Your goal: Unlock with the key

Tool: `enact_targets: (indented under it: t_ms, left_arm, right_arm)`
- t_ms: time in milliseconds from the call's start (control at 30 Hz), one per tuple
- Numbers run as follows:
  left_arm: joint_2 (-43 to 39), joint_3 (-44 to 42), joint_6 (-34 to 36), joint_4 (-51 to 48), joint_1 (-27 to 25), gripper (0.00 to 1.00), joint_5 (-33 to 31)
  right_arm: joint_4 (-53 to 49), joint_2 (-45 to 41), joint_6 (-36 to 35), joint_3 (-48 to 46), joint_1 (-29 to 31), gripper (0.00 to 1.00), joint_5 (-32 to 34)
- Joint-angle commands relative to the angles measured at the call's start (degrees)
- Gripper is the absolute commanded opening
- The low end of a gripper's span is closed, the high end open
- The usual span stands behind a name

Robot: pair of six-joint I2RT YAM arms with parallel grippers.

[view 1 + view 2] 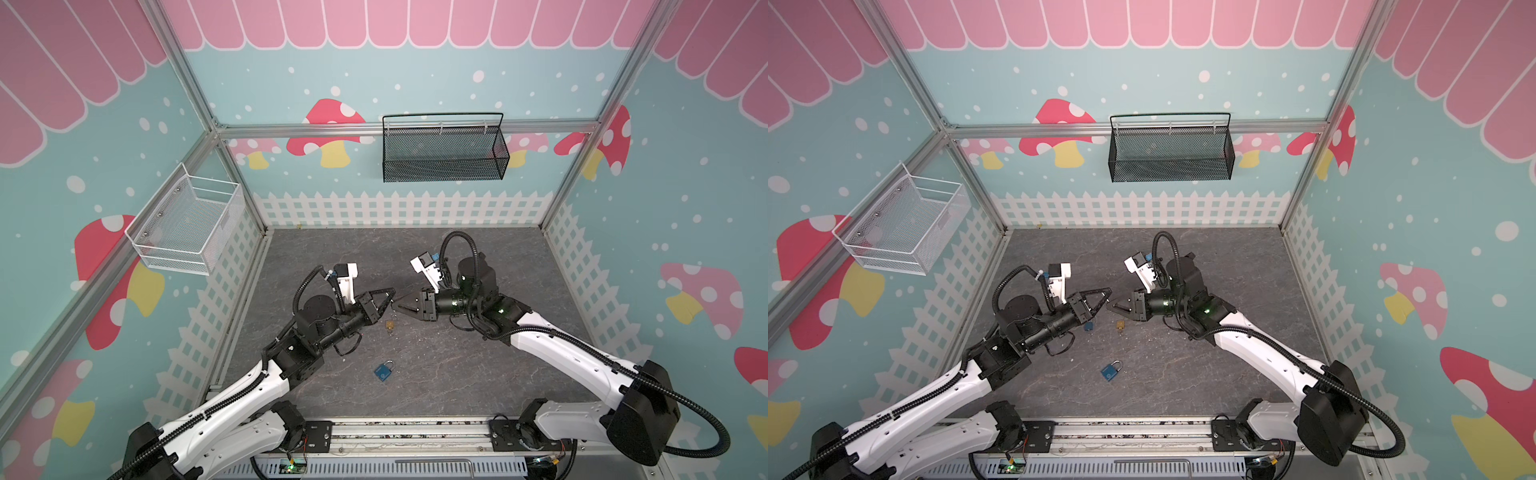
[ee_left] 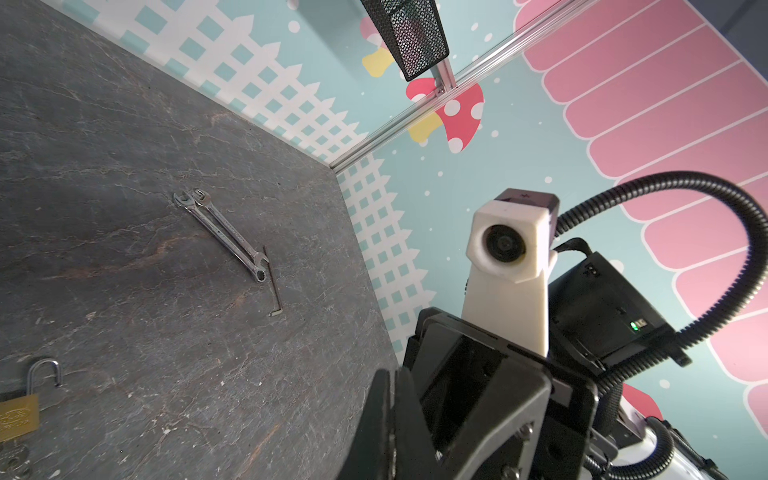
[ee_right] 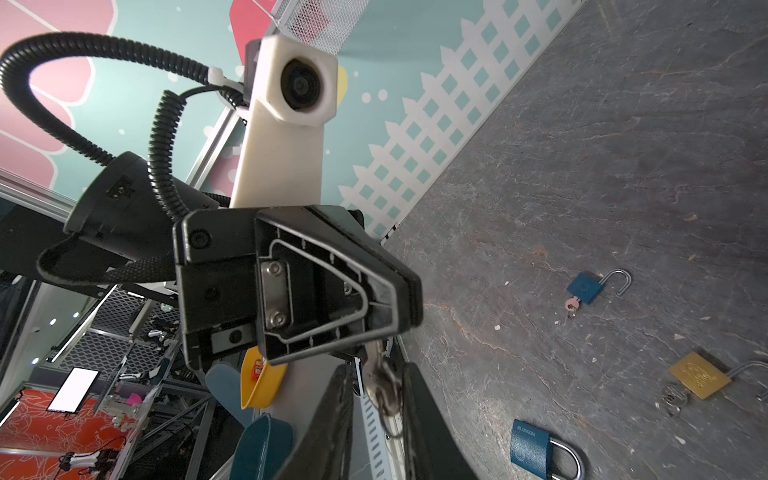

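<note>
Key (image 3: 380,384) sits pinched in left gripper (image 1: 392,296).

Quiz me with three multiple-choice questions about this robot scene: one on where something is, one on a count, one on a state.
1. Where is the black mesh basket?
A. lying on the table
B. hanging on the back wall
C. held in a robot's jaws

2. How many padlocks lie on the table?
A. one
B. two
C. three

3. How is the shackle of the brass padlock?
A. swung open
B. clicked shut
C. missing

Answers:
1 B: in both top views it hangs high on the back wall, clear of the table.
2 C: the right wrist view shows the open blue padlock, the shut blue padlock and the brass one.
3 A: in the left wrist view one end of the shackle stands free of the body.
</note>
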Motion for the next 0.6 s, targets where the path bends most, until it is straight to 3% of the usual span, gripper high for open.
enact_targets:
  t_ms: [0,567]
  left_arm:
    - [-0.6,0.6,-0.2,3.2,0.0,0.0,0.0]
    - [0.3,0.3,-0.6,5.6,-0.2,0.0,-0.1]
  right_arm:
    - [3.4,-0.2,2.2,-1.2,-0.5,0.24,-1.7]
    - [15.6,1.4,10.0,-4.3,-0.6,0.23,-6.0]
